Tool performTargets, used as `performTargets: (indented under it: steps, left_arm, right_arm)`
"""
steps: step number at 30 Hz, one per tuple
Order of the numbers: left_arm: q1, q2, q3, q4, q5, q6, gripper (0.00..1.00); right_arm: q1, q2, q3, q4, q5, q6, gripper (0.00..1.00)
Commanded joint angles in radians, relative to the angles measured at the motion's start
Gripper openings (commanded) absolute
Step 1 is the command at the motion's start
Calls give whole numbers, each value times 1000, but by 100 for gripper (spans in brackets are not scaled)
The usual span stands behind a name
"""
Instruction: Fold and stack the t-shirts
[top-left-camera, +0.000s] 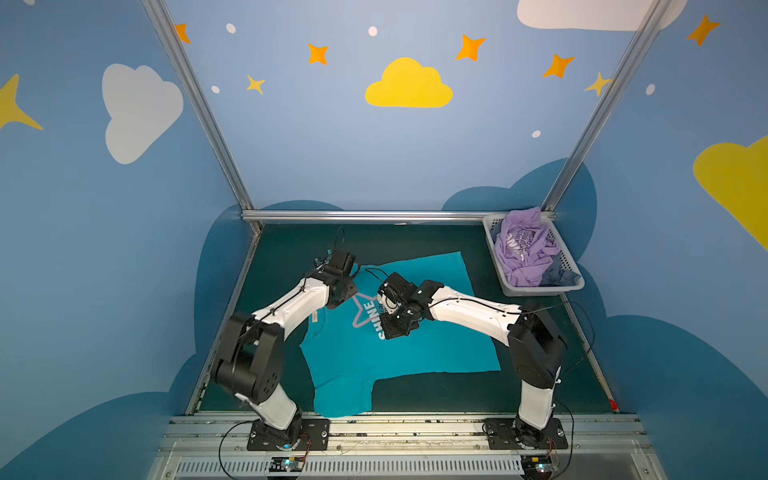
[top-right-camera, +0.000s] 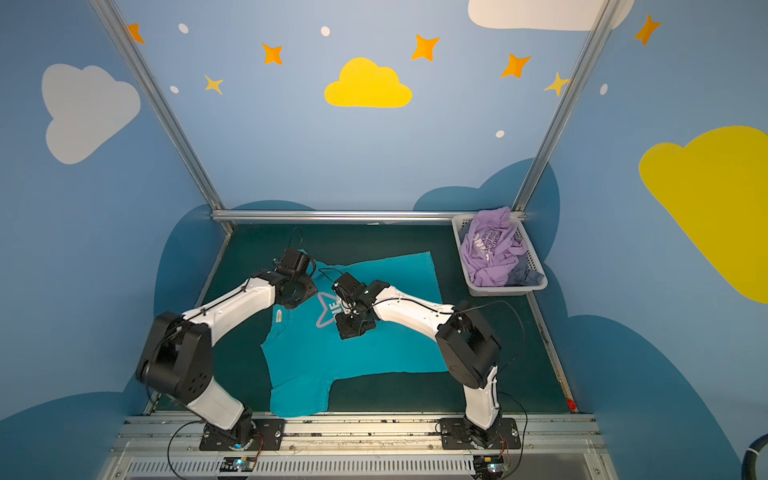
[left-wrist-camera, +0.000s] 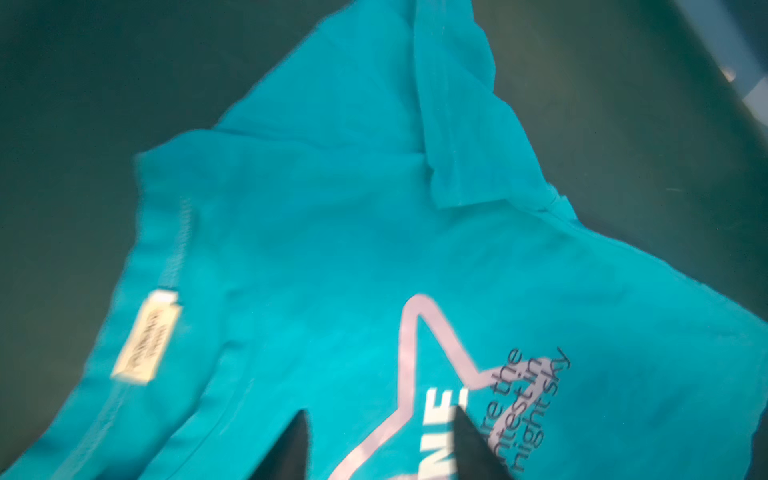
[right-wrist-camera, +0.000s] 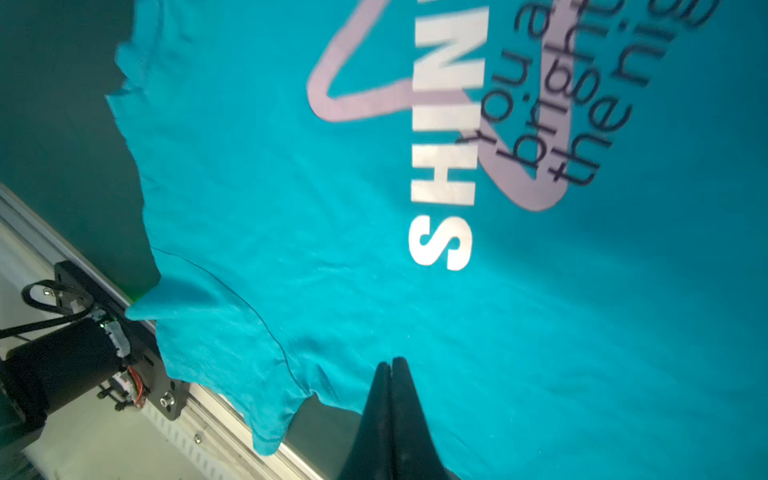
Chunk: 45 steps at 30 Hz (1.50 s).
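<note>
Nearest: the teal short-sleeved cloth t-shirt (top-left-camera: 415, 353) lies print-up and mostly flat on the dark green counter (top-left-camera: 457, 395), with its near sleeve (top-left-camera: 340, 395) reaching the front rail. The right pincer (right-wrist-camera: 392, 365) hangs over the chest just beside the white SHINE lettering (right-wrist-camera: 440, 174), tips pressed together, no cloth between them as far as I can see. The left pincer (left-wrist-camera: 379, 415) is further back, near the collar and cream neck label (left-wrist-camera: 145, 336), tips apart, nothing in them. Beyond it the far sleeve (left-wrist-camera: 457, 124) is doubled over on itself. Far right corner: a white perforated plastic basket (top-left-camera: 540, 290) with the lavender t-shirt (top-left-camera: 525, 249) crumpled inside. My read: flatten step on shirt one, no fold made, nothing stacked. Next, lay that far sleeve out flat. Then both pincers pinch one side edge, at shoulder and hem, and carry it across.
</note>
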Motion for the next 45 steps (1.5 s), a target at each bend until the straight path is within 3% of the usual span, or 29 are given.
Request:
performTargets:
  steps: [1, 4, 8, 16, 21, 25, 27, 33, 39, 40, 41, 43, 45]
  left_arm:
    - [44, 125, 130, -14, 83, 44, 40]
    - [71, 219, 201, -2, 102, 41, 41]
    - [77, 297, 288, -4, 97, 62, 52]
    - [78, 438, 437, -38, 101, 87, 52]
    - [81, 539, 566, -111, 84, 103, 45]
    - [91, 577, 632, -138, 75, 90, 12]
    - [94, 580, 667, -153, 67, 88, 4]
    - [96, 604, 854, -214, 68, 121, 4]
    - [95, 765, 1202, -309, 66, 162, 4]
    - [94, 811, 1283, -327, 59, 170, 9]
    - [94, 853, 1352, -330, 51, 179, 21]
    - [97, 955, 1513, -338, 45, 198, 57]
    - [106, 1050, 1691, -375, 48, 178, 68]
  right_arm:
    - [-7, 10, -30, 41, -100, 1, 0]
    - [-24, 6, -88, 64, -111, 13, 0]
    - [-51, -28, -168, 103, -112, 33, 0]
    - [-114, -72, -259, 143, -140, 45, 0]
    - [-133, -85, -290, 158, -147, 50, 0]
    - [-146, -93, -291, 136, -123, 36, 0]
    - [-153, -96, -293, 134, -124, 36, 0]
    - [-157, -70, -287, 139, -130, 39, 0]
    - [-160, -51, -285, 126, -120, 32, 0]
    - [-161, -49, -283, 123, -117, 29, 0]
    - [-162, -47, -282, 119, -115, 27, 0]
    - [-166, -42, -278, 115, -115, 24, 0]
    - [-170, -41, -275, 108, -115, 22, 0]
